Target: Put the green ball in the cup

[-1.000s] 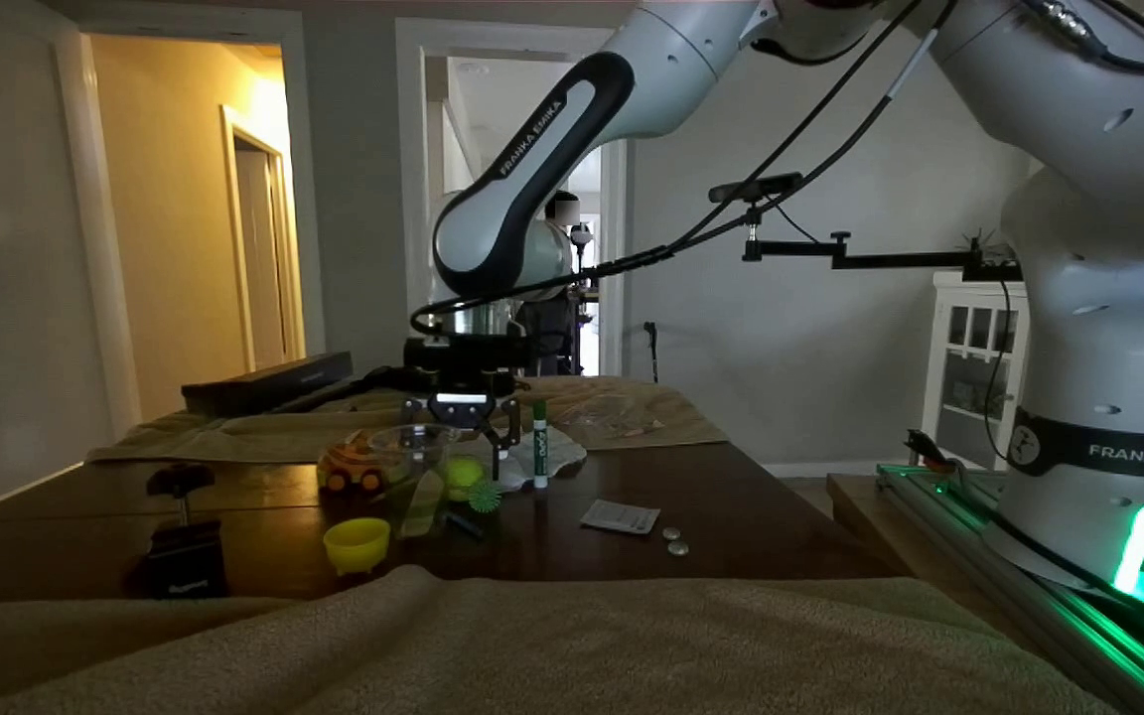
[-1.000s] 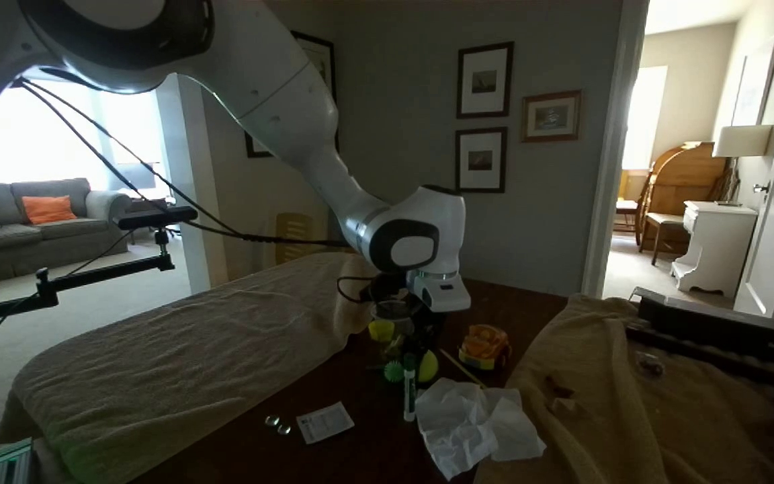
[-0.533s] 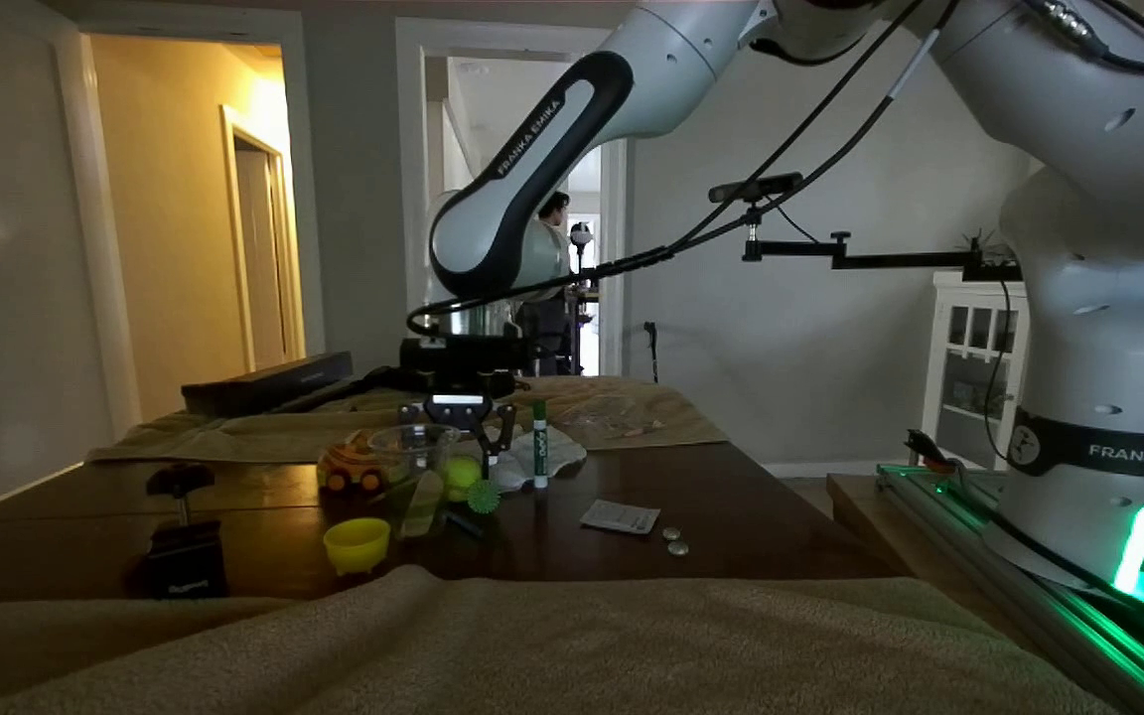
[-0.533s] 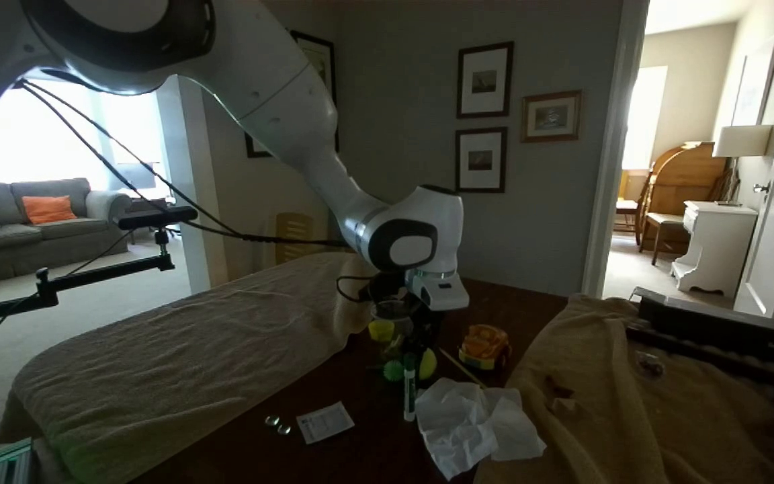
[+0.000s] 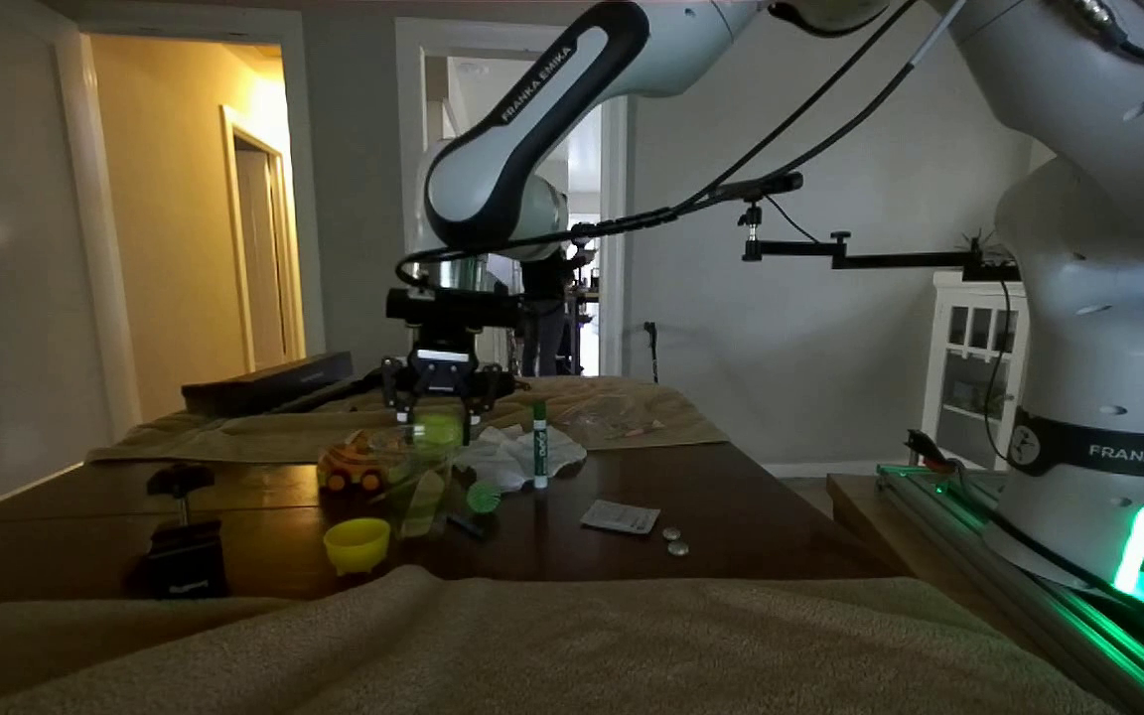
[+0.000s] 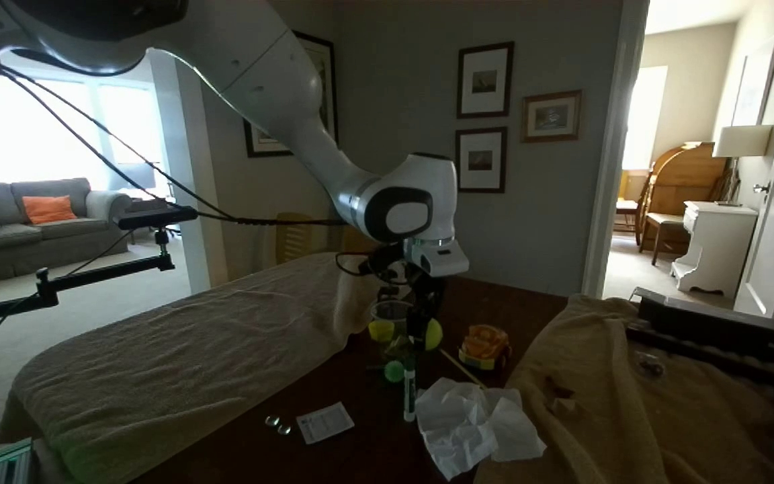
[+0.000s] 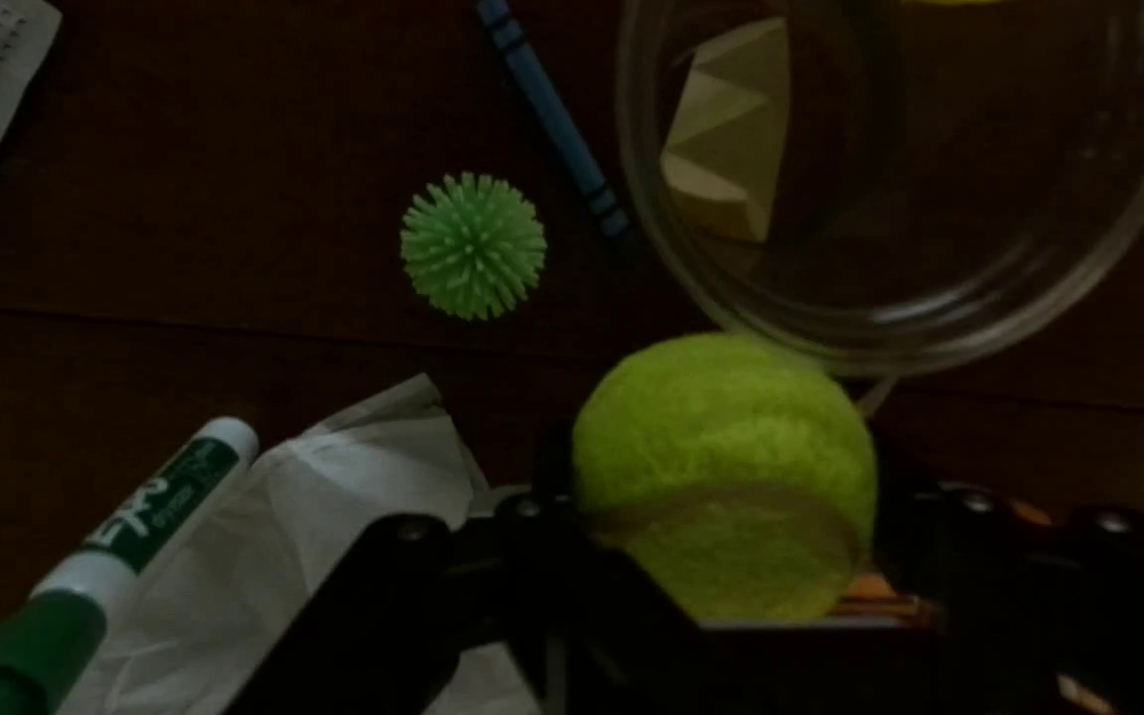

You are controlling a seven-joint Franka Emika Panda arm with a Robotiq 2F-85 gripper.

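The hand [image 5: 436, 427] pinches the green ball [image 7: 726, 477] from two sides, raised off the counter [image 5: 552, 546] near the clear cup [image 7: 870, 343], likely so it can enter from above

FRANKA EMIKA stands on the arm [image 5: 537, 84] and base band [image 5: 1118, 455], EXPO on the marker [image 7: 120, 546]

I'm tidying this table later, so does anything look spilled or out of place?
The white sheet beside the upright marker is crumpled, so it looks like discarded litter; no spill shows.
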